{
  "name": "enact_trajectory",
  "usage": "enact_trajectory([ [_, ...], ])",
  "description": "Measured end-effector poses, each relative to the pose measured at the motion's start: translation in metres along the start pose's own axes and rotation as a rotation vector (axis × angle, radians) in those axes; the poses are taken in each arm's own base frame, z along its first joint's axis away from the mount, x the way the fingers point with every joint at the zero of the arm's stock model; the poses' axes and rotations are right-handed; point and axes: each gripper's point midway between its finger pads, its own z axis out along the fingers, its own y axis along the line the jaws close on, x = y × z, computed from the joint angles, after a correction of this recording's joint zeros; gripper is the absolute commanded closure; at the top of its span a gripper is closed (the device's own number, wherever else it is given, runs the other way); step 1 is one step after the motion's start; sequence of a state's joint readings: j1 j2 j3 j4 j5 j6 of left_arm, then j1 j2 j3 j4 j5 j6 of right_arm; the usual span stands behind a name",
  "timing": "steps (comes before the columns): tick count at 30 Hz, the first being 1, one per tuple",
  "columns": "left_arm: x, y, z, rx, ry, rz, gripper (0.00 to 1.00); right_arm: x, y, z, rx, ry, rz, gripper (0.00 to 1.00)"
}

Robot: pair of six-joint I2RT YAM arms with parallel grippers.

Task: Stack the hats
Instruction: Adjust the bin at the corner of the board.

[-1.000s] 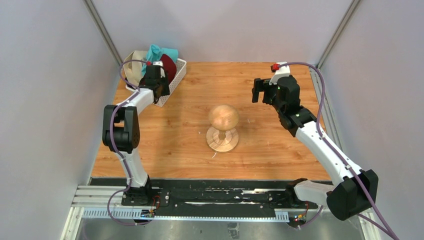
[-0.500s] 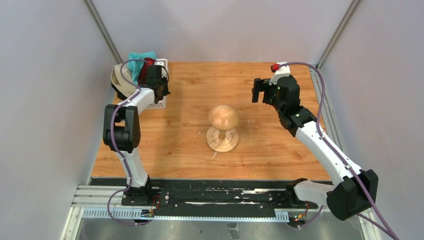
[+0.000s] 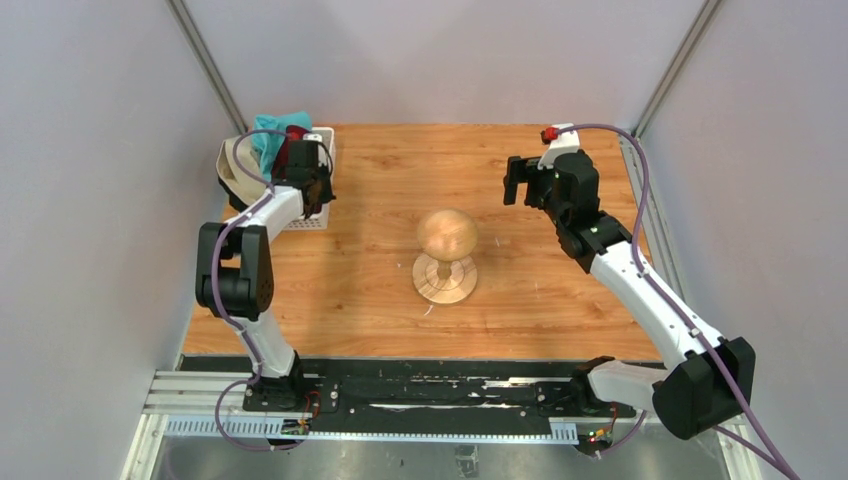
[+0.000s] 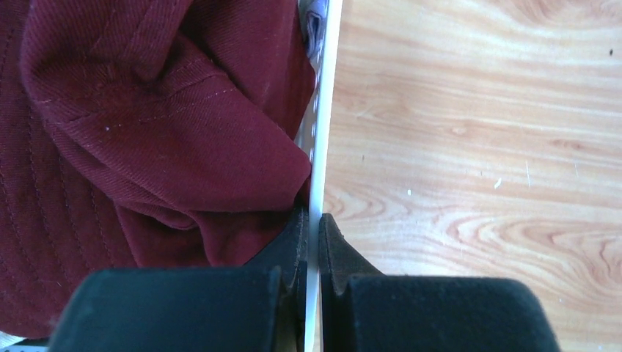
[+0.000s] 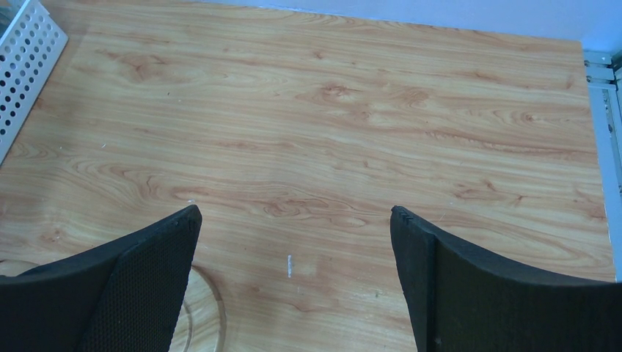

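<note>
Here, left tool [image 4: 314, 224] pinching thin white basket wall [image 4: 326, 110], creased maroon hat [image 4: 147, 125]

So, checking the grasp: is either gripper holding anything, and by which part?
The left gripper pinches the basket by its side wall, beside the maroon hat, not the hat. The right gripper is open, empty.

No text, label, brand, number or sign can be read anywhere here.

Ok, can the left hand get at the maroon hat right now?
Probably not yet. The left hand is shut on the white basket's wall, so its grip is taken. The maroon hat lies just inside that wall, beside the hand, so letting go should free the way.
</note>
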State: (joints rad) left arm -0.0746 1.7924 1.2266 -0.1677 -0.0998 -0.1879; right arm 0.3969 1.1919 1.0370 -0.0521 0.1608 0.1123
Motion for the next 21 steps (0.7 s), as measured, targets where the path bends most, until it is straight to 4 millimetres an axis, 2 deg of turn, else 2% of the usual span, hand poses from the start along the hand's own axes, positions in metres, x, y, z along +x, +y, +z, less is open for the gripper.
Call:
enact_trajectory([
  [8,0.023,0.004,-0.025,0.005,0.037,-0.004,0.99,0.004,0.001,0.003,-0.001,0.01,-0.002,0.01],
  [12,0.028,0.005,-0.029,0.005,0.047,-0.004,0.74,0.004,0.001,0.003,-0.003,0.01,-0.002,0.01],
  [14,0.031,0.005,-0.031,0.003,0.056,-0.009,0.55,0.004,0.001,0.003,-0.003,0.01,-0.002,0.01],
  [17,0.034,0.006,-0.032,0.002,0.069,-0.01,0.35,0.004,0.001,0.003,-0.003,0.01,-0.002,0.01],
  [21,0.033,0.004,-0.035,0.009,0.068,-0.016,0.26,0.004,0.001,0.003,-0.003,0.01,-0.002,0.01],
])
